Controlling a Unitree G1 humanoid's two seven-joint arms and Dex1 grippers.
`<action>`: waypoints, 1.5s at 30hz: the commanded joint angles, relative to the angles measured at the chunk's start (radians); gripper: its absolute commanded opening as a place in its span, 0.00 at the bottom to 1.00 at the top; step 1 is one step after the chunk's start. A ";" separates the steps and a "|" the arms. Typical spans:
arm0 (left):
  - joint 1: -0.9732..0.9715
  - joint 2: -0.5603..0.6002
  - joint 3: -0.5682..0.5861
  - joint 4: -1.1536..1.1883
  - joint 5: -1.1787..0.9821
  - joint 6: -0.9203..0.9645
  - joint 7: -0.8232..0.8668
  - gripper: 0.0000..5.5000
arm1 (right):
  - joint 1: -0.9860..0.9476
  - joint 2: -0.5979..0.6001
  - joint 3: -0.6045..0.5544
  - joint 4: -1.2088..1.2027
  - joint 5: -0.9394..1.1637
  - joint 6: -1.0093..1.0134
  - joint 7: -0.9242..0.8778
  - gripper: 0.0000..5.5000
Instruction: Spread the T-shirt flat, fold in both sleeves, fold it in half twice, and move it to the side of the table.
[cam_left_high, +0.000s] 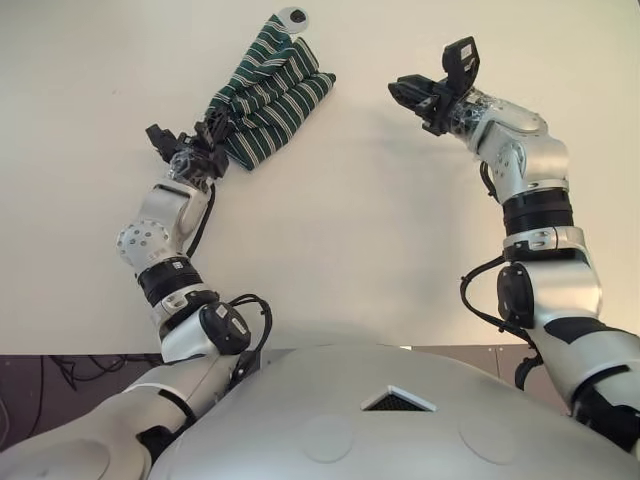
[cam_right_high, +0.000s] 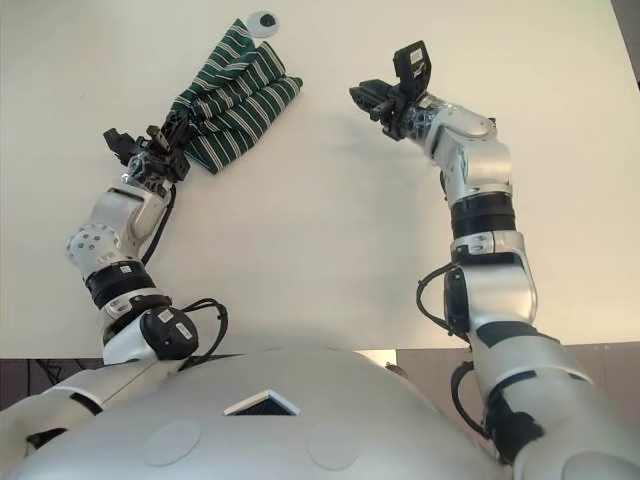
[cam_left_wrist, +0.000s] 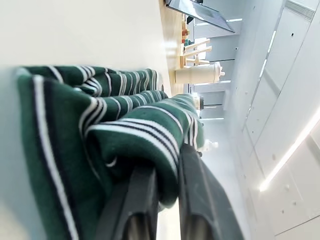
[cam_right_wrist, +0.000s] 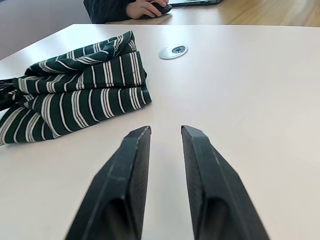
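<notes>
The green T-shirt with white stripes lies folded into a narrow bundle on the white table, at the far left. My left gripper is at the bundle's near end, shut on a fold of the cloth that bulges between its fingers. My right gripper hovers to the right of the T-shirt, a short way off and not touching it. It points toward the T-shirt. Its fingers stand slightly apart with nothing between them, so it is open.
A round grey cable cap is set in the table just beyond the T-shirt's far end. The table's near edge runs right in front of me. Bare tabletop stretches to the right of the T-shirt and toward me.
</notes>
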 joint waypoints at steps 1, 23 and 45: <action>0.041 -0.044 0.010 -0.042 -0.075 0.005 0.036 0.19 | 0.057 0.018 -0.011 -0.047 -0.002 0.031 -0.039 0.21; -0.067 0.327 -0.976 -0.349 0.857 -0.544 -0.425 0.41 | 0.174 0.055 0.008 -0.112 -0.021 0.037 -0.117 0.21; -0.356 0.294 -0.954 0.124 1.121 -0.406 -0.365 0.41 | 0.210 0.088 0.011 -0.061 -0.030 -0.006 -0.163 0.21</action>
